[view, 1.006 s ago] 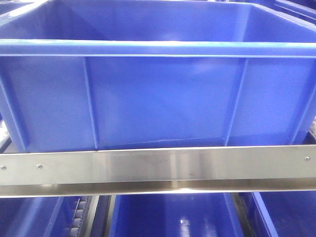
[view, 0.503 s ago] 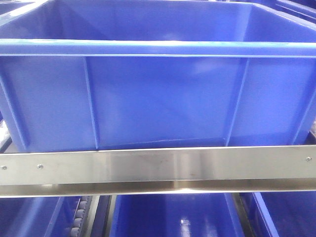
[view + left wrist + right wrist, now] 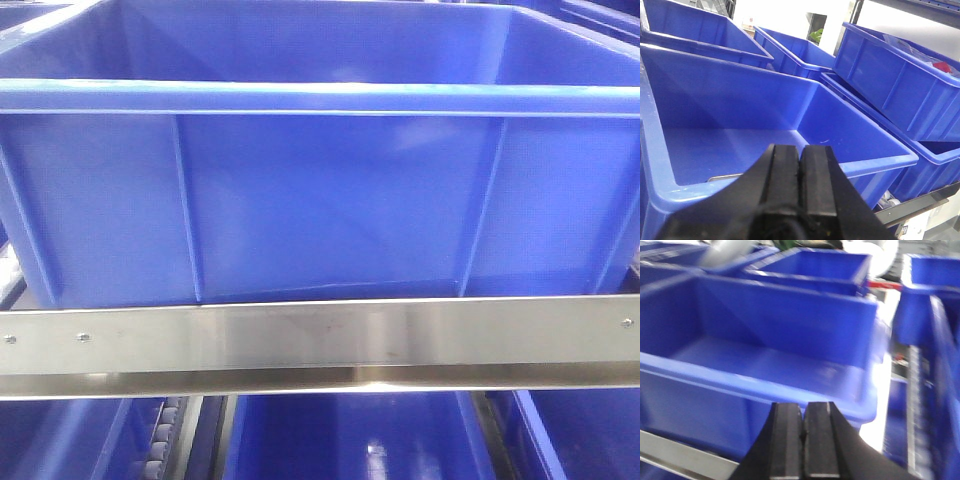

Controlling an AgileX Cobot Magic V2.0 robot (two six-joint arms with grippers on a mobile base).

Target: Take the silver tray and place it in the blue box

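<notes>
Left: hanging over the near rim of the blue box point(image 3: 880, 161), with the left end effector point(image 3: 800, 170) pressed fully shut and holding nothing. Centre: lying low against the box's near wall and showing only as a thin bright strip, probably the silver tray point(image 3: 725, 177); ridges and corners hidden. Right: hovering by the box's near wall, above the steel rail point(image 3: 320, 335), with the right end effector point(image 3: 803, 440) likewise closed and empty, pointing to a placement probably made.

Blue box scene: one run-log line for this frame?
left end effector: shut, empty | right end effector: shut, empty | blue box: on rack | silver tray: not clearly visible
</notes>
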